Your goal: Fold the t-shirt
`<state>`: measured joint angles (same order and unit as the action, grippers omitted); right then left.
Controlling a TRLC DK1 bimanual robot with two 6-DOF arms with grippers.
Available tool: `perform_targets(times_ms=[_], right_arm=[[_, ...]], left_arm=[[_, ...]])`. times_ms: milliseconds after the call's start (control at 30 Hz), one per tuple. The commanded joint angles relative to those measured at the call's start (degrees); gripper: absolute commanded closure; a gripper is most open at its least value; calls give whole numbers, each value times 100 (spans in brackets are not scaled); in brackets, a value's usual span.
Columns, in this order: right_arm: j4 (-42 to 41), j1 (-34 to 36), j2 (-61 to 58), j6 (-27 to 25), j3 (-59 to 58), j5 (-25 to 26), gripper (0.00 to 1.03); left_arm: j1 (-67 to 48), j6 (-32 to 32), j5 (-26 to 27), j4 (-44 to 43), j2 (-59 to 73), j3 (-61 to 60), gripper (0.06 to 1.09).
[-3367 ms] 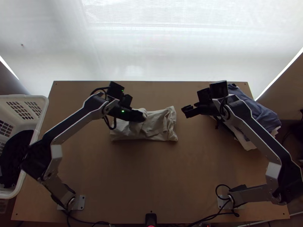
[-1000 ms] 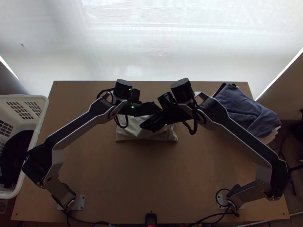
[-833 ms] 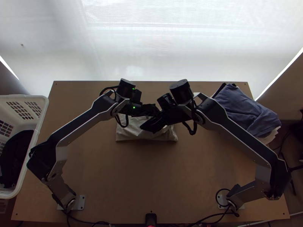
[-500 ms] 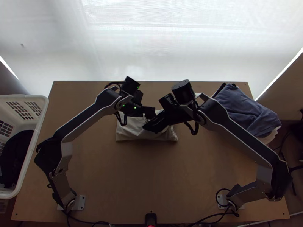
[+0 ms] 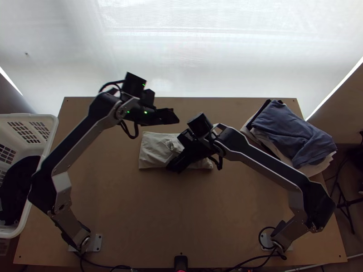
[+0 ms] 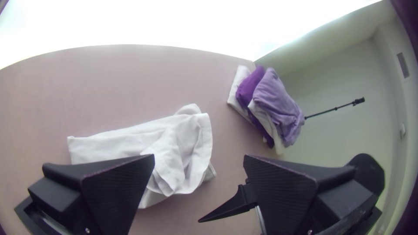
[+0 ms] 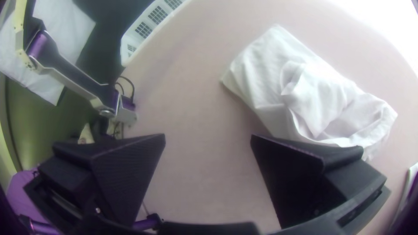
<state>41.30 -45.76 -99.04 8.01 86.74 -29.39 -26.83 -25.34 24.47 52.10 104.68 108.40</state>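
**Smooth the Crumpled Flap Before You Press It Down**

Your t-shirt (image 5: 151, 152) lies folded small, its top bunched, at mid-frame on the counter (image 5: 181, 208). Both pincers stand empty, fingers apart: your left pincer (image 6: 199, 159) and right pincer (image 7: 208, 136). Best pinch only the loose top layer, draw it flat, then press gently; a deep grip could drag the lower folds.

Count one t-shirt, two pincers, one counter, one basket (image 5: 45, 156) at left, one clothes pile (image 5: 295, 131) at right.

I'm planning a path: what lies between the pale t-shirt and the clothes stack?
Between the t-shirt and stack, the left wrist view shows bare tabletop; in the top view, the right arm crosses above.
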Motion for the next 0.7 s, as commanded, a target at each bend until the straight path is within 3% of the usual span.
perform_targets(times_ms=[0, 400, 667], right_arm=[[-8, -118, -440, -107, 265, 320, 12], [27, -249, -1820, -124, 1943, 513, 15], [273, -3, -2189, -45, 1926, 1497, 14]], left_arm=[[618, -85, 32, 81, -484, -117, 10], [934, -94, 23, 20, -994, -618, 10], [1022, -102, 32, -15, -1082, -618, 10]])
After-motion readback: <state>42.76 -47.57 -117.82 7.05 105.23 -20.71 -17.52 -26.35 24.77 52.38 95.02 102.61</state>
